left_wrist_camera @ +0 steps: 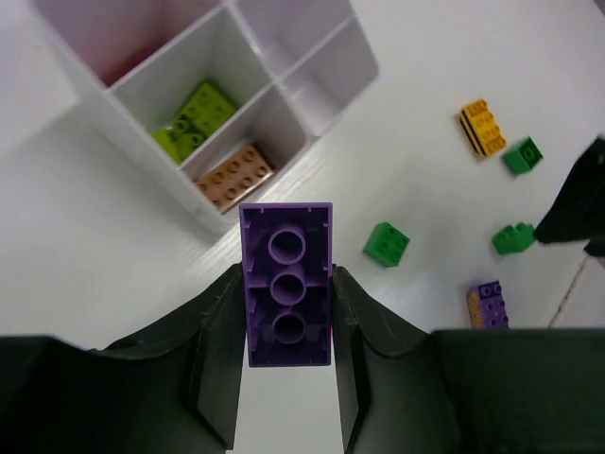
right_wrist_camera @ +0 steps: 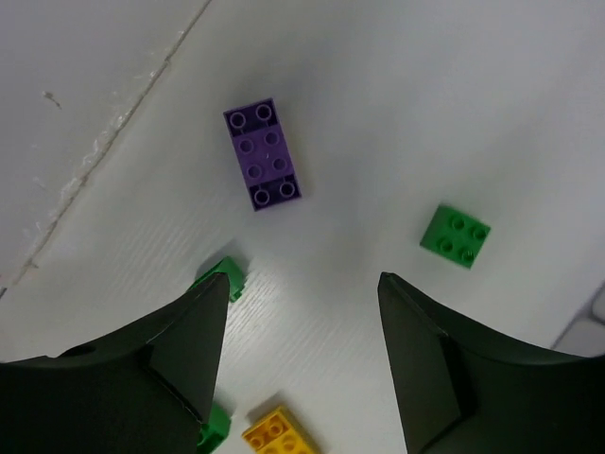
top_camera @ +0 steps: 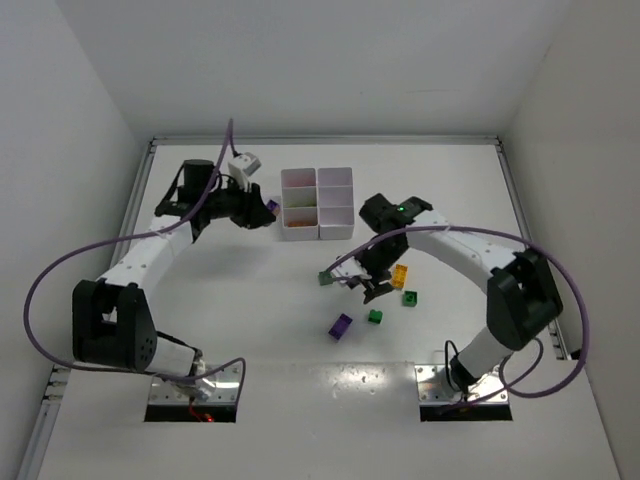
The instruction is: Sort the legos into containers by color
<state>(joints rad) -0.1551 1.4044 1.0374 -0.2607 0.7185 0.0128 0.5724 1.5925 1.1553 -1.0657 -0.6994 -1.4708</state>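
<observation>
Just beside the containers (left_wrist_camera: pixel 132 128), on their outer long side, my left gripper (left_wrist_camera: pixel 286 312) is clenched on a purple brick (left_wrist_camera: pixel 286 274). Both fingers press its long flanks and its hollow underside faces my wrist camera. It hangs above the table, short of the nearest wall and not yet over any cell.

In the row of cells closest to me, the middle one holds lime bricks (left_wrist_camera: pixel 194 118) and the end one an orange brick (left_wrist_camera: pixel 234 177). The third looks reddish inside, but I cannot make out its contents. I see nothing purple in any cell. The two cells I can see in the row beyond look bare, so I judge one of those should take the purple.

To do this well I should lift enough for the brick's lower end to clear the thin walls. Then I should cross the occupied row and stop with the brick centred over the chosen cell. I would line up its length with the cell's length before letting go and release low, so it cannot bounce out or lean on a divider.

My right gripper (right_wrist_camera: pixel 302 322) is spread wide and holds nothing. It hovers well apart from the containers over a second purple brick (right_wrist_camera: pixel 263 154), a green brick (right_wrist_camera: pixel 455 235) and a yellow brick (right_wrist_camera: pixel 279 433).
</observation>
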